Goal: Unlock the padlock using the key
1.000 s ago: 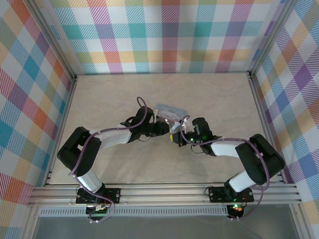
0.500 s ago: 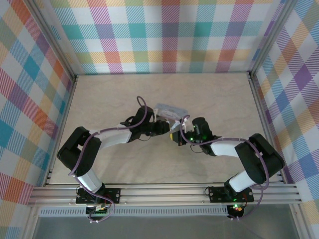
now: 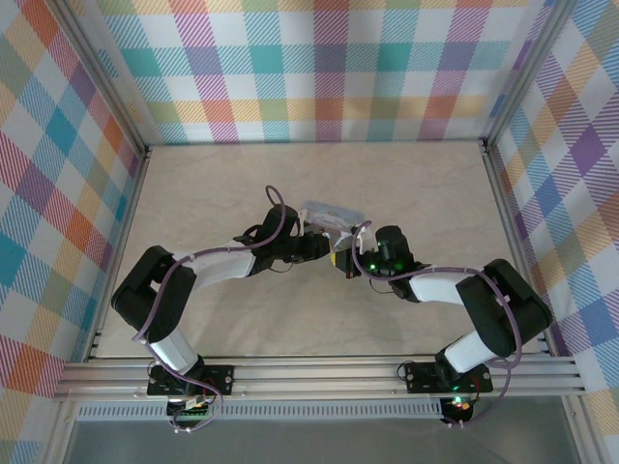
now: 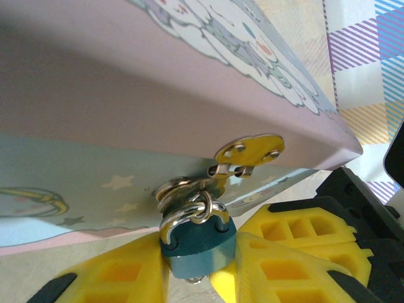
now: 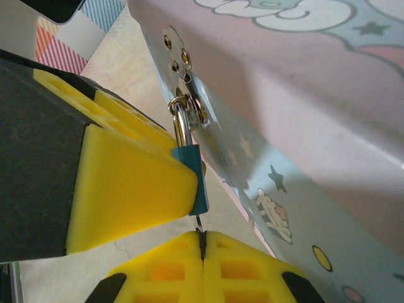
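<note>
Both tools barely moved: left tool (image 4: 197, 268) clamps the padlock (image 4: 197, 243), right tool (image 5: 202, 249) pinches the key (image 5: 199, 225).

Bright, even overhead light; wrist views softer at close range.
The top view is sharp, with faint arm shadows on the counter (image 3: 193, 184). In the wrist views the tin (image 4: 126, 95) lid is shaded and soft, and the padlock (image 4: 197, 243) shackle glints.

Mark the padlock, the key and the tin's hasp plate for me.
padlock (image 4: 197, 245), left wrist view, middle of the teal body.
key (image 5: 199, 223), right wrist view, thin shaft just under the padlock.
hasp plate (image 4: 249, 150), left wrist view, middle of the gold riveted tab.
</note>
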